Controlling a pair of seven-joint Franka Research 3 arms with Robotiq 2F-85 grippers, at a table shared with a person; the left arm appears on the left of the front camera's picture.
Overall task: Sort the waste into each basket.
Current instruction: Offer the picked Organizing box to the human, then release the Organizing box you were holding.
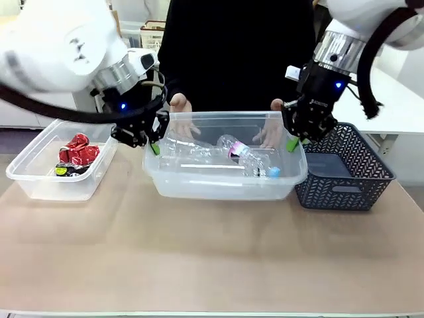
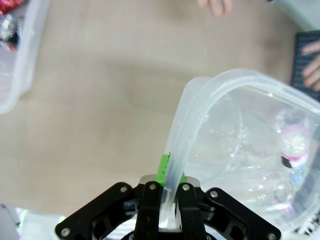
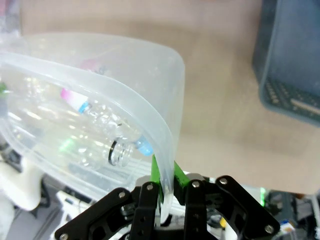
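A clear basket (image 1: pixel 212 189) in the air over the middle of the table holds clear plastic bottles (image 1: pixel 248 156), one with a pink label and a blue cap. My left gripper (image 1: pixel 154 142) is shut on its left rim (image 2: pixel 210 95), green pads pinching the plastic at the left gripper (image 2: pixel 169 172). My right gripper (image 1: pixel 291 139) is shut on the right rim (image 3: pixel 125 95), as the right gripper (image 3: pixel 164 177) shows close up, with the bottles (image 3: pixel 107 130) just beyond. A second clear basket (image 1: pixel 40 182) at the left holds dented red cans (image 1: pixel 78 152).
A person's hands (image 1: pixel 179 105) are open behind the middle basket. A dark blue mesh basket (image 1: pixel 344 169) stands directly to its right, close to my right gripper. The near half of the brown table (image 1: pixel 212 258) is bare.
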